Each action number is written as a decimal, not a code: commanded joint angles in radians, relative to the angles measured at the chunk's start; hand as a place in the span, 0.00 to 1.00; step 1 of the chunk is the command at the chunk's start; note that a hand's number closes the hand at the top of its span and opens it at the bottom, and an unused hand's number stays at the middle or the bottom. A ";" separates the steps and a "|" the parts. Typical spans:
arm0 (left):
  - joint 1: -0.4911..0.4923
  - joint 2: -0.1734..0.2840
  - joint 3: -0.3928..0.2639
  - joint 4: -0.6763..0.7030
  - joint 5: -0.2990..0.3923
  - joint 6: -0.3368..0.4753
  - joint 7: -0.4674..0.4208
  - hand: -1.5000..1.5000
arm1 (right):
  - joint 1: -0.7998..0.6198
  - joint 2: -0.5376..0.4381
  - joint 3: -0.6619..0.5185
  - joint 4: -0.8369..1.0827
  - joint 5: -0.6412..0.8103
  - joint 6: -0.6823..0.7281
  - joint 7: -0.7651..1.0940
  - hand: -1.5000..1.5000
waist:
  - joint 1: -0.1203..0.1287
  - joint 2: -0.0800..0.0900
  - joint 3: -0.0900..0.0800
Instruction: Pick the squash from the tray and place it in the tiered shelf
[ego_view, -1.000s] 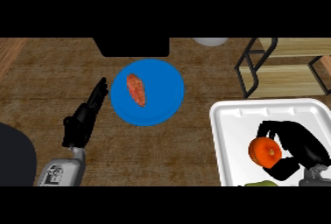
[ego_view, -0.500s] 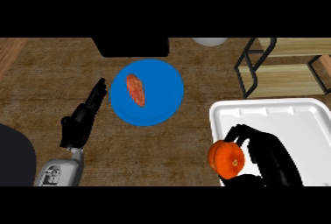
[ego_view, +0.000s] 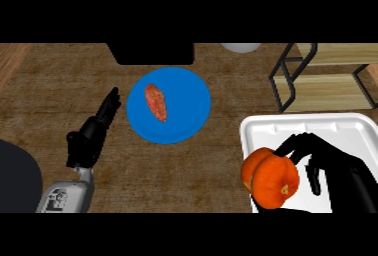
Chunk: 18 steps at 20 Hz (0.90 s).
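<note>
Fingers (ego_view: 295, 149) of the right hand (ego_view: 336, 172) are curled around the orange squash (ego_view: 270, 177), and the squash is held at their tips. The squash is seen over the left rim of the white tray (ego_view: 310, 125), at the lower right of the view, and it partly covers this rim. If the squash touches the tray or is lifted above it cannot be told. The tiered shelf (ego_view: 325, 75), with wooden boards and a dark frame, is placed behind the tray, at the upper right, well apart from the squash.

The left hand (ego_view: 92, 135) is seen at the left side over the wooden counter (ego_view: 44, 90), with straight fingers pointed away from the robot, and nothing is held in it. Just beside it a blue plate (ego_view: 184, 100) is placed, and an orange-red oblong food piece (ego_view: 156, 102) is laid on the plate.
</note>
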<state>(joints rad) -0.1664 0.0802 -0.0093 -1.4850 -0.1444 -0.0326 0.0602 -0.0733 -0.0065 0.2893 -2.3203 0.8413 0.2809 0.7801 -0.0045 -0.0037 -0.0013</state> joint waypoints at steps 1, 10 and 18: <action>0.022 -0.016 -0.016 -0.027 -0.002 0.004 0.010 0.50 | -0.145 -0.007 -0.055 -0.114 0.077 0.058 0.146 1.00 | 0.005 0.000 0.000; -0.004 -0.049 -0.039 0.027 -0.046 0.045 -0.010 0.50 | -0.500 -0.144 -0.300 -0.060 0.036 0.114 0.253 1.00 | -0.003 0.000 0.000; -0.033 -0.039 -0.012 0.090 -0.038 0.036 -0.056 0.50 | -0.704 -0.246 -0.424 0.113 -0.005 0.149 0.265 1.00 | 0.003 0.003 0.000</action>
<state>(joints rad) -0.1608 0.0610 -0.0207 -1.4650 -0.1648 -0.0179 0.0341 -0.6425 -0.2204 -0.1065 -2.2681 0.8358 0.3928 0.9522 -0.0020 -0.0024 -0.0007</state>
